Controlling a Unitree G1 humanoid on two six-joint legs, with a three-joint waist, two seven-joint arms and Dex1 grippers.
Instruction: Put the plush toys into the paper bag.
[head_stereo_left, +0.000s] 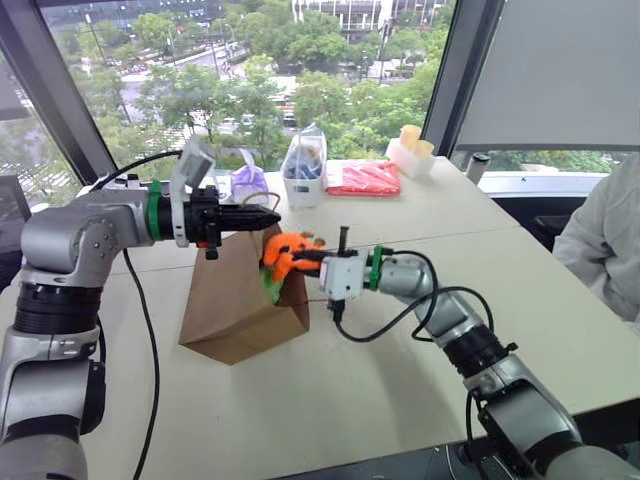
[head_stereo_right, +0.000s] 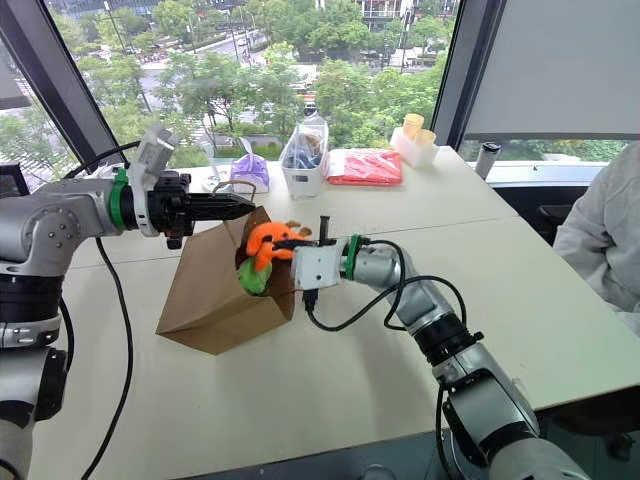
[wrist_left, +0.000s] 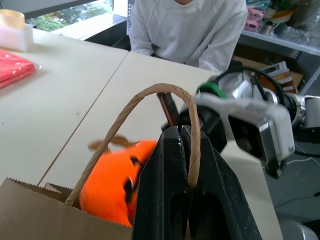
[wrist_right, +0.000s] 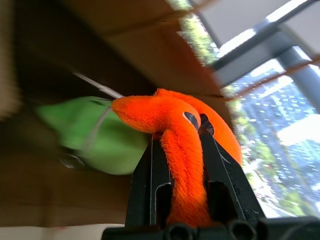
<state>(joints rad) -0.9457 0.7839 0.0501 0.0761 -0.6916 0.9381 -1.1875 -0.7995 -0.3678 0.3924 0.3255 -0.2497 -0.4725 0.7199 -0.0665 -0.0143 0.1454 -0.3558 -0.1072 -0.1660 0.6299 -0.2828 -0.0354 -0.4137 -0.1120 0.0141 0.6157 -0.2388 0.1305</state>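
One brown kraft paper bag (head_stereo_left: 235, 300) stands tilted on the pale table (head_stereo_left: 400, 370), and the left gripper (head_stereo_left: 268, 214) is pinched tight on one twisted tan paper handle (wrist_left: 150, 107). Two plush toys at its mouth: the right gripper (head_stereo_left: 300, 256) clamps the orange plush toy (head_stereo_left: 285, 250), and the bright green plush toy (head_stereo_right: 252, 277) sits just beneath it, inside the opening.
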